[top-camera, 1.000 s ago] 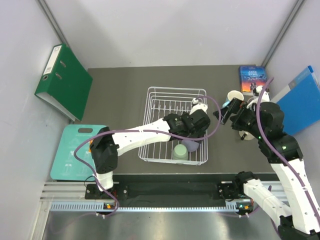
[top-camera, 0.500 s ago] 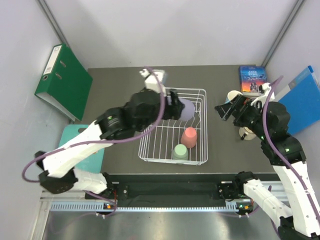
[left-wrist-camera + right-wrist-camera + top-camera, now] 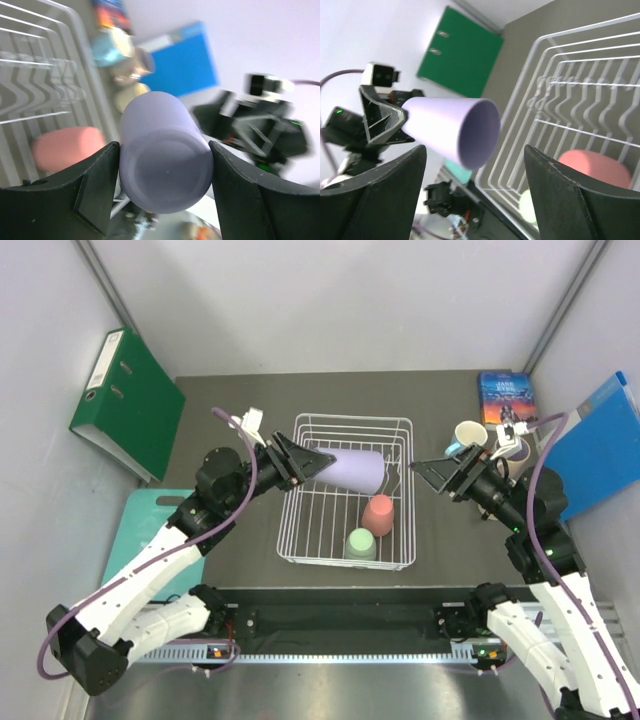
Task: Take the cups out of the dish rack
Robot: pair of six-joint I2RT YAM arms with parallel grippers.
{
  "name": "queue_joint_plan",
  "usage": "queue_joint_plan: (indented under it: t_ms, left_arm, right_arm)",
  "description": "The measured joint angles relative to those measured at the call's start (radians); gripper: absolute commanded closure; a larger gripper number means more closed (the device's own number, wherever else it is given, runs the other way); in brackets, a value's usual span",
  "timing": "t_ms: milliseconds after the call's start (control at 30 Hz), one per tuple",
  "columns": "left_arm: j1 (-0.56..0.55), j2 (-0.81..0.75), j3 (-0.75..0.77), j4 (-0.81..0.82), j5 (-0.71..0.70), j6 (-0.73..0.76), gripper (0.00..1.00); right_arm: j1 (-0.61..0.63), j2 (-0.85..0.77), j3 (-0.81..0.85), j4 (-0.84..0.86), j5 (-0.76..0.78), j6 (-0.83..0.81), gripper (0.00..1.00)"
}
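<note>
My left gripper point(image 3: 318, 462) is shut on the base of the lavender cup point(image 3: 352, 470) and holds it sideways above the white dish rack point(image 3: 296, 546), mouth facing right. The cup fills the left wrist view point(image 3: 165, 160) between the fingers. My right gripper point(image 3: 434, 476) is open and empty, just right of the rack, facing the cup's mouth point(image 3: 479, 131). The pink cup point(image 3: 378, 513) and the sage green cup point(image 3: 360, 543) stand upside down in the rack. The cream cup point(image 3: 470, 432) and the light blue cup point(image 3: 455, 449) stand on the table right of the rack.
A green binder point(image 3: 128, 400) leans at the back left. A teal cutting board point(image 3: 150, 540) lies at the front left. A book point(image 3: 503, 396) and a blue folder point(image 3: 595, 445) are at the back right, close to the right arm.
My left arm has lifted the lavender cup out of the rack and drawn back left, turning the cup sideways. My right gripper has swung to face the cup.
</note>
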Motion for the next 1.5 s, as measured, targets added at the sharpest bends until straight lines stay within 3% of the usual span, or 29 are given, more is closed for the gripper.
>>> queue_joint_plan:
  t_ms: [200,300,733,1000,1033,1133,1167,1333,1400,1467,1500]
  left_arm:
    - [0.01,0.028,-0.06,0.301,0.207,-0.179,1.0]
    - [0.01,0.035,-0.073,0.372,0.261,-0.225,1.0]
    - [0.01,0.028,-0.095,0.378,0.277,-0.239,1.0]
    - [0.01,0.045,-0.097,0.389,0.279,-0.244,1.0]
    - [0.01,0.05,-0.097,0.39,0.279,-0.244,1.0]
    - [0.01,0.062,-0.102,0.406,0.283,-0.25,1.0]
    - [0.01,0.064,-0.105,0.413,0.283,-0.254,1.0]
    - [0.023,0.066,-0.11,0.44,0.272,-0.266,0.99]
    - [0.021,0.064,-0.11,0.449,0.27,-0.269,0.57]
    - [0.018,0.056,-0.099,0.433,0.262,-0.254,0.08]
    - [0.016,0.051,-0.087,0.408,0.252,-0.241,0.01]
  right_arm:
    - [0.003,-0.007,-0.052,0.13,-0.109,0.102,0.22]
    - [0.008,-0.011,-0.052,0.171,-0.134,0.13,0.22]
    - [0.058,-0.009,-0.009,0.27,-0.162,0.177,0.23]
    - [0.224,0.074,-0.008,0.312,-0.153,0.188,0.24]
    - [0.246,0.092,-0.004,0.312,-0.147,0.186,0.26]
    - [0.304,0.153,0.02,0.325,-0.128,0.167,0.58]
    - [0.32,0.174,0.03,0.324,-0.119,0.159,0.73]
    - [0.357,0.244,0.089,0.31,-0.078,0.134,0.96]
    - [0.367,0.248,0.117,0.295,-0.072,0.116,1.0]
    - [0.376,0.248,0.15,0.244,-0.051,0.087,1.0]
    - [0.38,0.248,0.168,0.215,-0.038,0.07,1.0]
